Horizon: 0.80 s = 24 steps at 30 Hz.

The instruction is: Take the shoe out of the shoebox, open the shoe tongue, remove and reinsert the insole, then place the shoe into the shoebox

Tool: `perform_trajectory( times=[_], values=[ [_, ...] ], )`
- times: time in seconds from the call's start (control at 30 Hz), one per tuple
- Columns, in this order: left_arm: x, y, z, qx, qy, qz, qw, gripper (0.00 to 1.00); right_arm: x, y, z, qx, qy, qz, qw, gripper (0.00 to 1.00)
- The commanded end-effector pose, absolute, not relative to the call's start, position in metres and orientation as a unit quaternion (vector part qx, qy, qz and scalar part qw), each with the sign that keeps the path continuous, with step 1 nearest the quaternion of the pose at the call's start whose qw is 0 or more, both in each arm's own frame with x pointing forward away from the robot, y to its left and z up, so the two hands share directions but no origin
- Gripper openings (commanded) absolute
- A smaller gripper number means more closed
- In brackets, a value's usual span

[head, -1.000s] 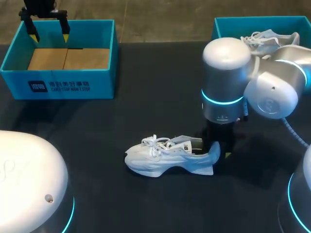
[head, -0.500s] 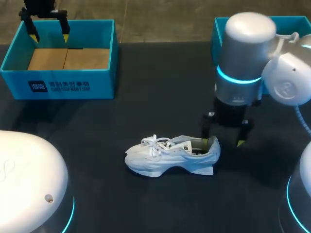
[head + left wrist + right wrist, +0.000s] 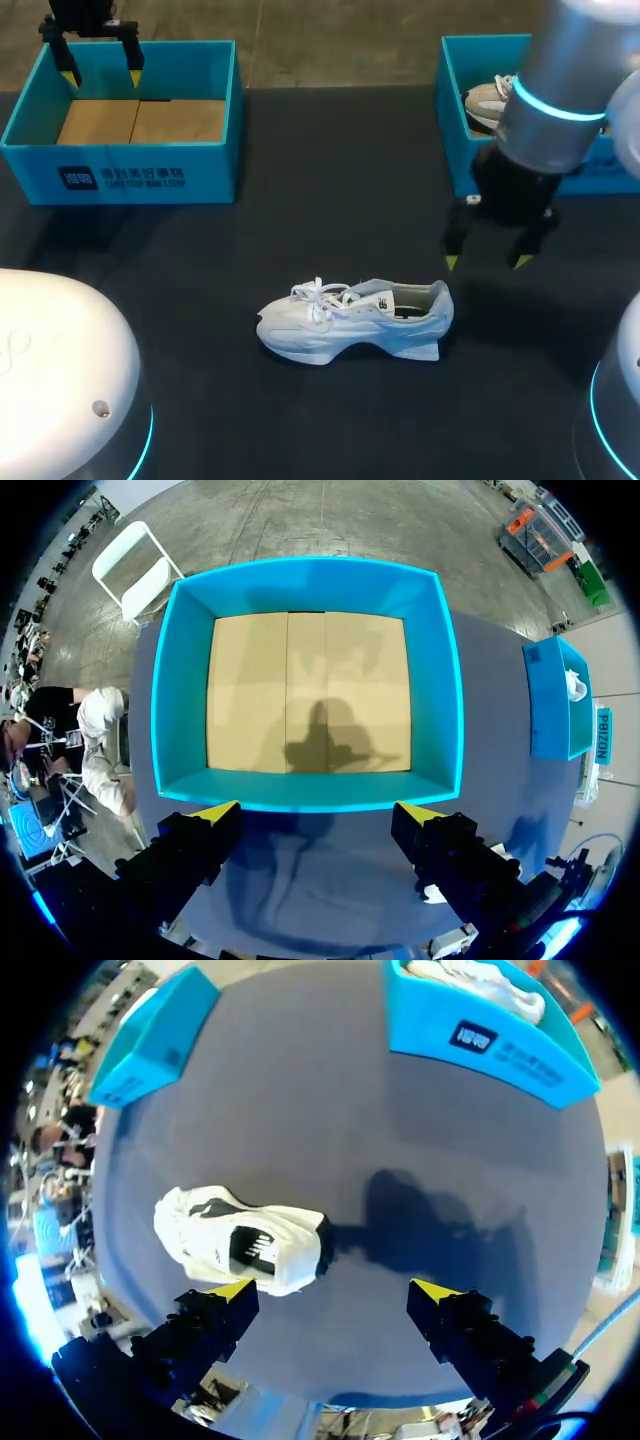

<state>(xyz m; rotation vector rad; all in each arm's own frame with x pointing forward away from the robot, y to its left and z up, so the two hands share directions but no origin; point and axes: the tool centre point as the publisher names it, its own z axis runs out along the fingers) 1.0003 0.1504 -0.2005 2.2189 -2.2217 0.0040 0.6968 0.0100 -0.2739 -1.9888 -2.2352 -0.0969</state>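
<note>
- While the white shoe [image 3: 350, 322] sits on its sole on the bench [image 3: 330, 180], out of both boxes, mid-bench and toward the near edge, neither gripper touches it.
- Toe points at the left edge and heel at the right edge. Laces are bunched over the front half and the collar opening faces up.
- From the right wrist, the white shoe [image 3: 240, 1240] shows heel-on, with a dark patch inside the opening.
- The right gripper [image 3: 487, 262] hangs above the bench just past the heel, on the right-edge side, tips down. Fingers are spread and released, with nothing between them.
- In its own view, the right gripper [image 3: 333, 1290] has the heel just ahead of one finger and bare bench ahead of the other. Its shadow falls on the bench beside the heel.
- The right shoebox [image 3: 455, 130] is blue and sits at the far right corner, partly behind the right arm. A second shoe [image 3: 485, 100], pale, lies in it.
- The wrist view shows the same right shoebox [image 3: 480, 1040] and second shoe [image 3: 480, 980].
- The left gripper [image 3: 100, 65] is at the far left corner, above the near side of the left shoebox [image 3: 120, 175]. Fingers are apart and hold nothing.
- In the left wrist view, the left gripper [image 3: 318, 812] looks straight down into the left shoebox [image 3: 310, 790]. It has blue walls and a brown cardboard floor with the gripper's shadow on it.
- The right shoebox [image 3: 550, 710] is well apart from it, toward the opposite edge.
</note>
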Motion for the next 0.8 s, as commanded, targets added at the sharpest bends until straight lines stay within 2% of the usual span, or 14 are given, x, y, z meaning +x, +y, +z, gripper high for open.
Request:
perform_trajectory(
  times=[0.03,0.1,0.13,0.57,0.73,0.8],
  values=[
    [1.0,0.15,-0.2,0.707,-0.707,0.001,0.001,1.0,0.695,-0.005,-0.262,-0.612,-0.776,-0.089,0.125,1.0],
    [1.0,0.15,-0.2,0.707,-0.707,0.001,0.001,1.0,0.696,-0.009,-0.258,-0.565,-0.803,-0.124,0.143,1.0],
    [1.0,0.15,-0.2,0.707,-0.707,0.001,0.001,1.0,0.696,-0.011,-0.257,-0.532,-0.827,-0.13,0.126,1.0],
    [1.0,0.15,-0.2,0.707,-0.707,0.001,0.001,1.0,0.696,-0.011,-0.257,-0.532,-0.827,-0.13,0.126,1.0],
    [1.0,0.15,-0.2,0.707,-0.707,0.001,0.001,1.0,0.704,-0.025,-0.256,-0.476,-0.843,-0.237,0.079,1.0],
    [1.0,0.15,-0.2,0.707,-0.707,0.001,0.001,1.0,0.707,-0.034,-0.255,-0.461,-0.841,-0.271,0.084,1.0]
  ],
)
